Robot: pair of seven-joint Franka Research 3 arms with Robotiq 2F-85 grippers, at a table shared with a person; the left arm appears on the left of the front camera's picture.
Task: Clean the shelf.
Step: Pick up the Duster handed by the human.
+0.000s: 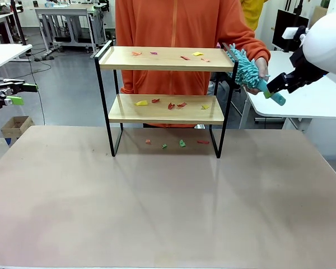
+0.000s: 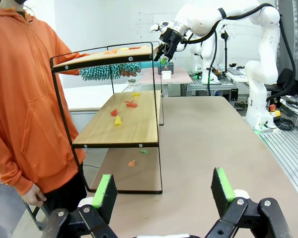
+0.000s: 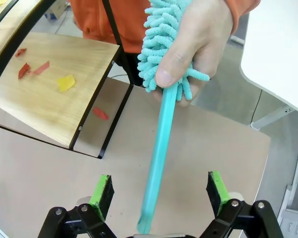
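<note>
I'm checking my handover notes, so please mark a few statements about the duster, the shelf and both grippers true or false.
1. The person's hand holds the duster by its fluffy head. True.
2. The right gripper has its fingers shut on the duster's handle. False: they stand open, with the handle between them.
3. Coloured scraps lie on both boards of the shelf. True.
4. The table under the shelf is free of scraps. False: several lie there.
5. The left gripper holds a cloth. False: it is open and empty.
</note>
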